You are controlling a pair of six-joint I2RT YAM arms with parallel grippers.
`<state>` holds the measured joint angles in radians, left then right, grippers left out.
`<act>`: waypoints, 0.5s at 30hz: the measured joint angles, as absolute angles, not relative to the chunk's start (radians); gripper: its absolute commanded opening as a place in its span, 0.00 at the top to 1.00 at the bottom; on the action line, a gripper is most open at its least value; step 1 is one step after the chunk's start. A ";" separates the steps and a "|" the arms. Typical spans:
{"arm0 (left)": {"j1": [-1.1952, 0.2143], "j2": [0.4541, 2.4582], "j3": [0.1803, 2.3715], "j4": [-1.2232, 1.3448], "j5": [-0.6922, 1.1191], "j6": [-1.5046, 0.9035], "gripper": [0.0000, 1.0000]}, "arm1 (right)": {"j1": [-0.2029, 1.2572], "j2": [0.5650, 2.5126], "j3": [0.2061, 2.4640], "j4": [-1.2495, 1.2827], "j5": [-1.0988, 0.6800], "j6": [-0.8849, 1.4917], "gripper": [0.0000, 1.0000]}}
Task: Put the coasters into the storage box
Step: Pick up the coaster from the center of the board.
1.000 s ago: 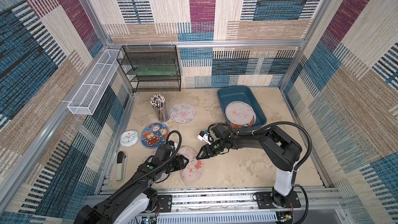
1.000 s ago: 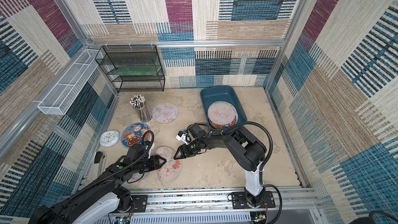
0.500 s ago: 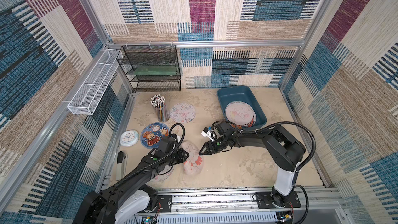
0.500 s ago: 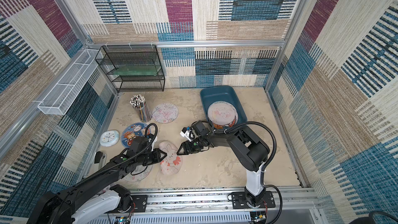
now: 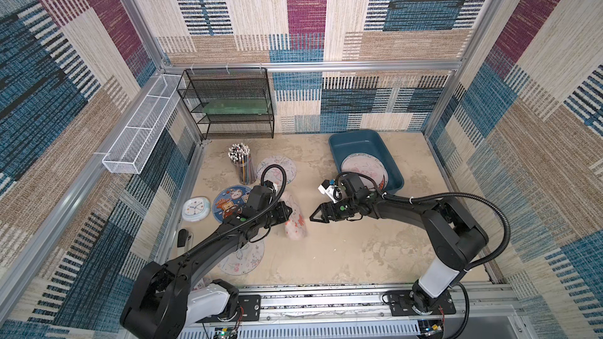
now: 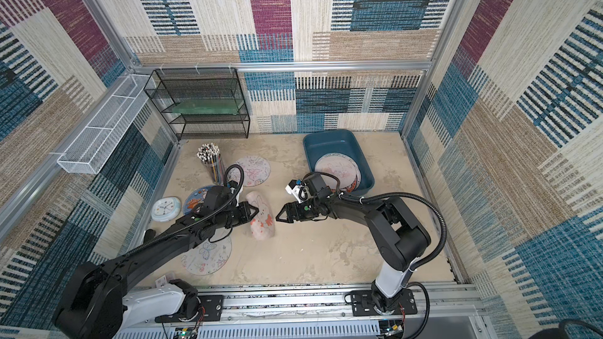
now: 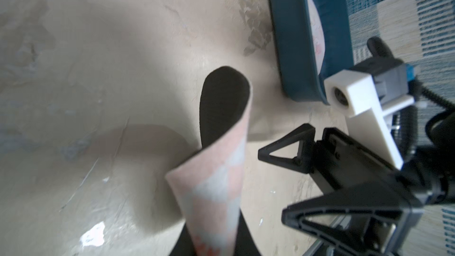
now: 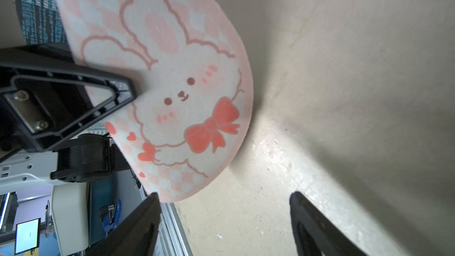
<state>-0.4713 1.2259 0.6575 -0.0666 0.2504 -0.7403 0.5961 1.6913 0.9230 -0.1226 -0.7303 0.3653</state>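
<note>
Teal storage box (image 5: 363, 143) holding coasters (image 5: 361, 171), left gripper (image 6: 254, 214) pinching rabbit coaster (image 6: 262, 216), right gripper (image 6: 281, 216) spread, empty

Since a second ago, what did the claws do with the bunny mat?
The left claw closed on the bunny mat and lifted it off the table, bending it. The right claw opened wider, facing it. The box, clock and other mats stayed put.

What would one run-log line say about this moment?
left gripper: shut on pink bunny-print round coaster, held on edge | right gripper: open, facing it, apart | dark teal plastic storage box: holds coasters
</note>
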 measured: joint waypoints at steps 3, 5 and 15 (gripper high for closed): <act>-0.471 1.269 0.715 -0.039 0.238 -0.755 0.85 | 0.605 1.665 0.923 -0.118 -0.734 0.385 0.11; -0.471 1.289 0.752 -0.028 0.227 -0.758 0.85 | 0.611 1.649 0.923 -0.115 -0.741 0.395 0.11; -0.471 1.381 0.863 0.034 0.210 -0.818 0.86 | 0.643 1.628 0.908 -0.026 -0.780 0.493 0.09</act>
